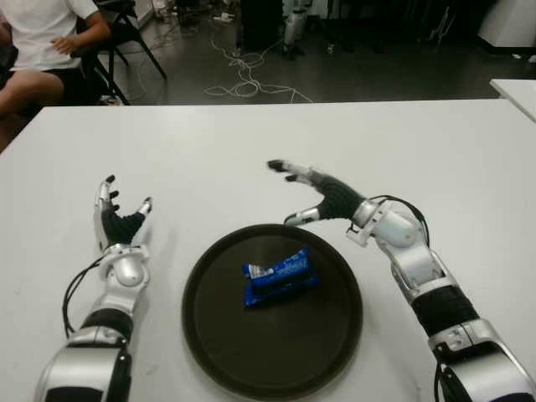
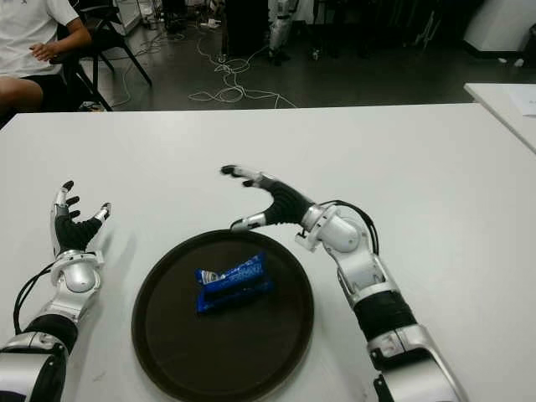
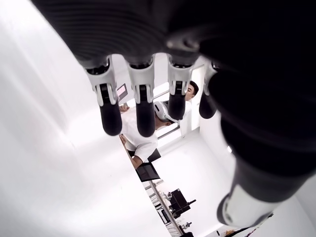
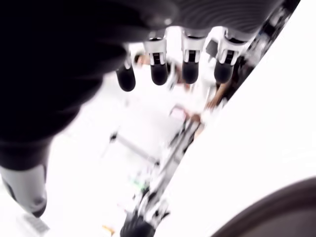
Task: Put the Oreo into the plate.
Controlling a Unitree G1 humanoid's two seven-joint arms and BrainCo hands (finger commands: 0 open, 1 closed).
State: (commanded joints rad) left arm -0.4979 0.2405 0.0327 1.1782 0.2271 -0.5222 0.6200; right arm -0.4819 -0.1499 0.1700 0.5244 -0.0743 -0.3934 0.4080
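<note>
A blue Oreo pack (image 1: 280,277) lies inside the dark round plate (image 1: 226,335) near the table's front edge. My right hand (image 1: 303,191) hovers just beyond the plate's far right rim, fingers (image 4: 190,69) spread and holding nothing. The plate's rim (image 4: 276,207) shows in a corner of the right wrist view. My left hand (image 1: 120,219) shows to the left of the plate with its fingers (image 3: 143,106) spread and nothing in them.
The white table (image 1: 251,142) stretches far beyond the plate. A seated person (image 1: 42,42) is at the far left past the table edge, with chairs and floor cables (image 1: 247,79) behind. Another table corner (image 1: 515,92) shows at far right.
</note>
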